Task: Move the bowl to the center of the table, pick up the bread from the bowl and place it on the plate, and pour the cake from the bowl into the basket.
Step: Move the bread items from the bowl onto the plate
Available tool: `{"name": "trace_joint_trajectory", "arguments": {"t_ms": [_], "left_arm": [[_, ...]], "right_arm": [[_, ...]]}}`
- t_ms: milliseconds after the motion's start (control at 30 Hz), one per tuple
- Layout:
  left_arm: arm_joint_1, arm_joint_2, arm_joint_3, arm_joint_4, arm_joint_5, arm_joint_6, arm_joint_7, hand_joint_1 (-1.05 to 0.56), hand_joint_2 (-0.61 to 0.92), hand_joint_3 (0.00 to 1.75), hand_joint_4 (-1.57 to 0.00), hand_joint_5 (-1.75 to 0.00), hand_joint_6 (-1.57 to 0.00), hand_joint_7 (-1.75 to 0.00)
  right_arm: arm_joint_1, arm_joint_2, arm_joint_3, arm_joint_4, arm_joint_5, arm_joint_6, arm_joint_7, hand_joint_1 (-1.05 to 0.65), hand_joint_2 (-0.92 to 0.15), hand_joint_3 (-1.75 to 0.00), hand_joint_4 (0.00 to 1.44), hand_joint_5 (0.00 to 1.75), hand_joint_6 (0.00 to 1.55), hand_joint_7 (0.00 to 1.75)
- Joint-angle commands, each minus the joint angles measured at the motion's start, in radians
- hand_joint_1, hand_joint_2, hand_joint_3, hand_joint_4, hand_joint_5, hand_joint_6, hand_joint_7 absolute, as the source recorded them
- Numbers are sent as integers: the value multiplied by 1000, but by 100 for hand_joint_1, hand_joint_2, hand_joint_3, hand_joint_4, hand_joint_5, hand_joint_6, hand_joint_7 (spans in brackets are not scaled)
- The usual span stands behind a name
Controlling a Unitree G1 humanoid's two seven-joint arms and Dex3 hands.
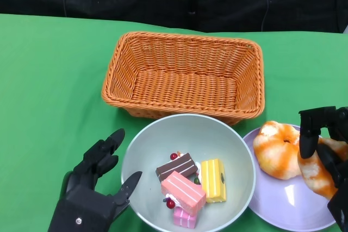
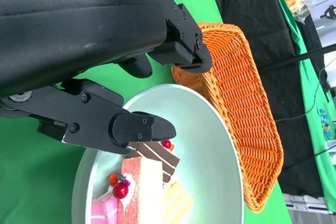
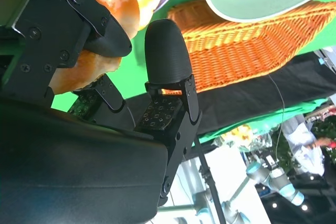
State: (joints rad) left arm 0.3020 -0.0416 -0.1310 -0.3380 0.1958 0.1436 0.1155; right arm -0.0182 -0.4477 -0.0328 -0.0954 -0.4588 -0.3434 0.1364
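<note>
Green cloth [image 1: 43, 80] covers the whole table, and behind it hangs a dark curtain. At the far side stands the wicker basket [image 1: 185, 74], with nothing inside. Just in front of it, almost touching its near wall, sits the pale bowl [image 1: 187, 172], about in the middle of the table, so I judge this first step is done. Inside the bowl lie only the small cake pieces [image 1: 190, 186]: a chocolate one, a yellow one and pink ones with red berries.

The lilac plate [image 1: 288, 205] is just beside the bowl on the right. One bread roll [image 1: 276, 150] rests on it already. The right hand [image 1: 326, 150] is above the plate, and its fingers are curled around a second bread piece [image 1: 321, 175]; the right wrist view shows the bread pressed between the fingers and the palm. I think it holds the bread low over the plate in order to put it down there.

The left hand [image 1: 95, 183] waits at the bowl's left rim. Its fingers are spread and hold nothing; one fingertip [image 2: 157, 128] reaches over the rim, probably ready to grip the bowl for pouring the cake into the basket.
</note>
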Motion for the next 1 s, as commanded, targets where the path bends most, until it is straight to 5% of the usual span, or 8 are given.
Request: {"name": "trace_joint_trajectory", "arguments": {"t_ms": [33,200,267,367,467,600,1000], "left_arm": [[12,10,5,-15,2,10,-7,-23,92,30,-8,-81,-47,0],[14,8,7,-18,-4,14,-8,-23,92,30,-8,-81,-47,0],[14,8,7,-20,-6,16,-9,-23,92,30,-8,-81,-47,0],[13,9,5,-24,-4,20,-9,-23,92,30,-8,-81,-47,0],[12,8,5,-26,-2,24,-8,-23,92,30,-8,-81,-47,0],[11,7,2,-31,2,31,-6,-23,92,31,-8,-82,-47,0],[8,7,-2,-29,10,30,-1,-24,92,29,-8,-83,-48,-1]], "right_arm": [[-15,-31,10,55,39,-10,29,30,-36,-115,99,138,106,80],[-46,-66,47,144,76,-30,103,15,-73,-35,98,63,103,25],[-51,-80,58,157,77,-38,121,9,-81,-17,95,40,95,9],[-57,-101,74,162,90,-26,172,-9,-88,-8,77,22,72,1],[-63,-112,83,172,90,-38,188,-14,-89,-5,73,18,67,0],[-69,-129,96,188,81,-65,201,-38,-92,-3,36,1,33,0],[-31,-117,76,141,-2,-114,46,-58,-92,-4,11,0,15,0]]}}
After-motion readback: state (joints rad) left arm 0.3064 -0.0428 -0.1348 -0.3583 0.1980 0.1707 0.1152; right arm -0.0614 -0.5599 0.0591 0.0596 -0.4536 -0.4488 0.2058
